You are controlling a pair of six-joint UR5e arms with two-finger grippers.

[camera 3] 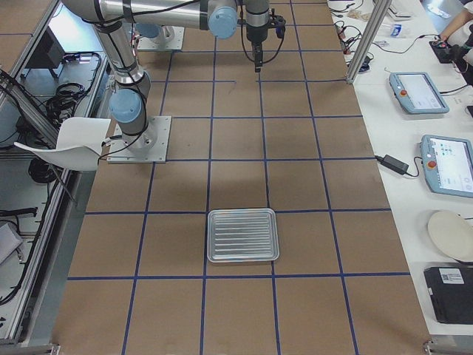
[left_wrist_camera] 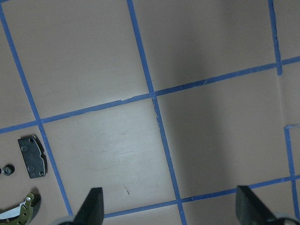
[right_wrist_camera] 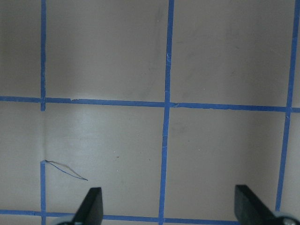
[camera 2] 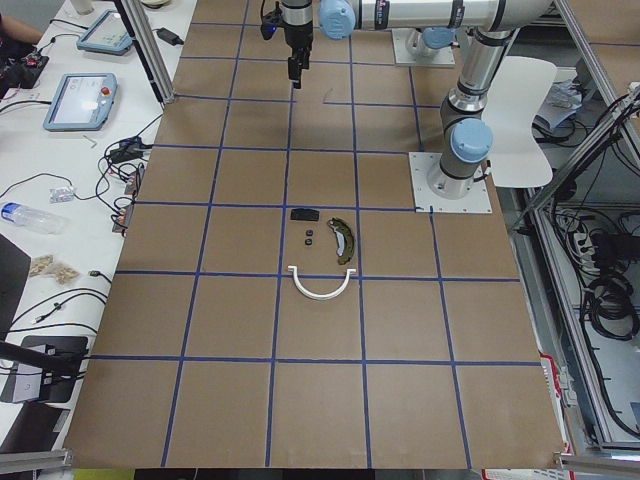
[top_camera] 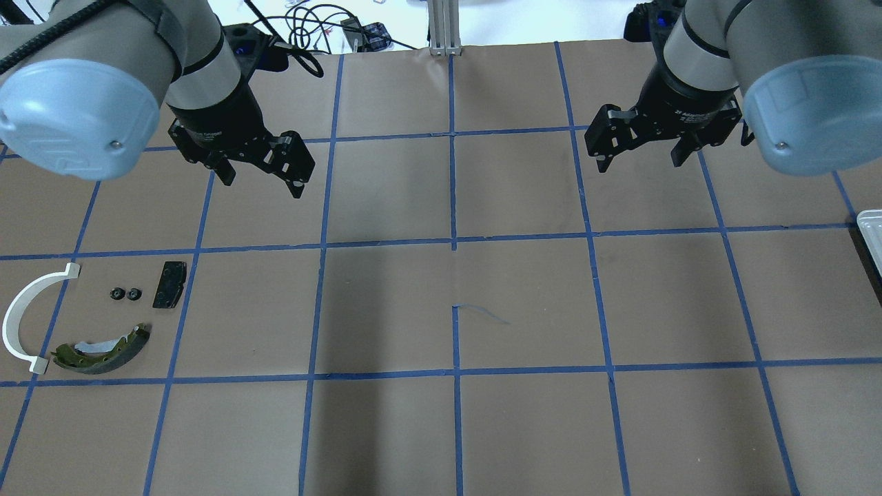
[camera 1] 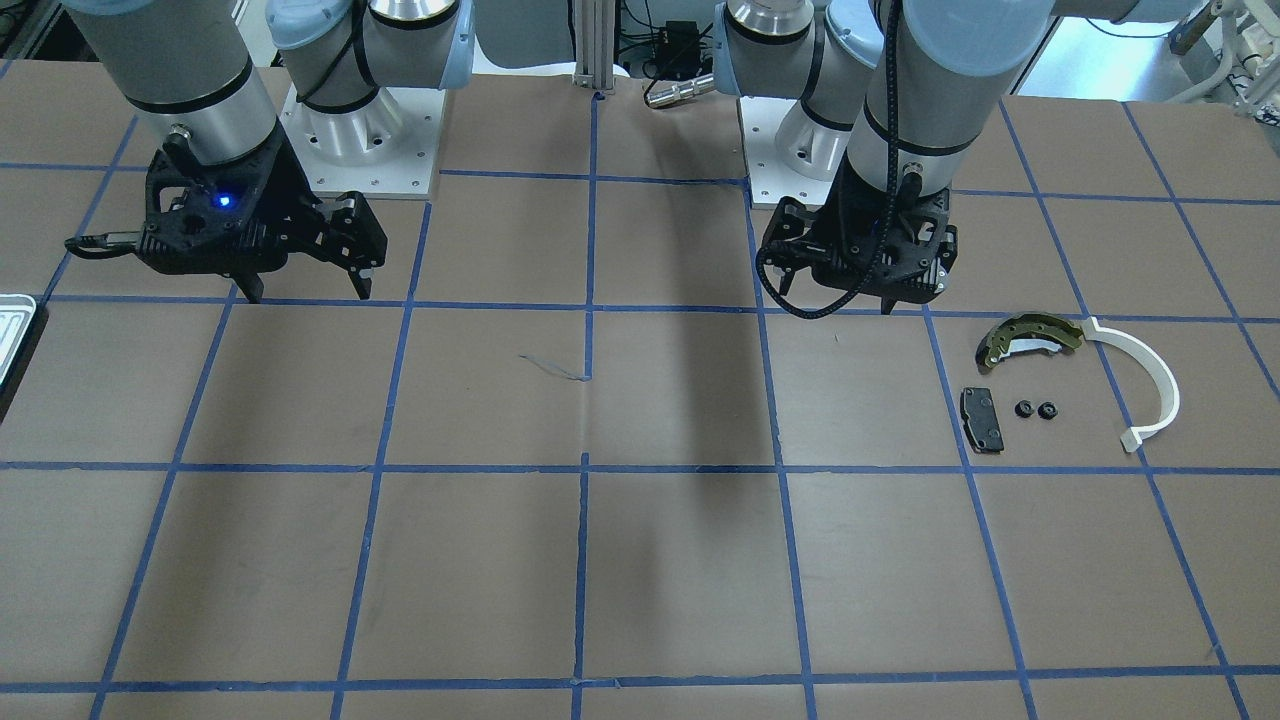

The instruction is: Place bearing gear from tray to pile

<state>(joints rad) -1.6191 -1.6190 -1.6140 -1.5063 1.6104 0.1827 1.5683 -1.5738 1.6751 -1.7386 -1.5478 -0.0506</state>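
Gear is spotted on the table paper, inside the pile, not in the tray. In the overhead view it is flanked by the black pad just beside it at 3 o'clock and the white arc near at 9 o'clock. The brake shoe is seen near at 6 o'clock. No contact with any of them can be made out; small gaps are seen all round.

Tray is found well apart from the pile, at the far 3 o'clock edge of the overhead view. Nothing is seen in it from the right-side cam, only bare ridged metal.

Left gripper is held above the table, w/ the pile at approx 8 o'clock from it. Its fingers are spread wide and nothing is gripped. Right gripper is likewise held up over bare paper, fingers spread wide and nothing carried; the tray lies off at approx 4 o'clock from it.

Progress call: the job is judged done, or as good as. The transfer looks complete, since the gear is set down in the pile and neither gripper is loaded. Nothing is judged left except, maybe, the arms being parked. The gear is tiny, so its exact resting attitude can't be told from these views.
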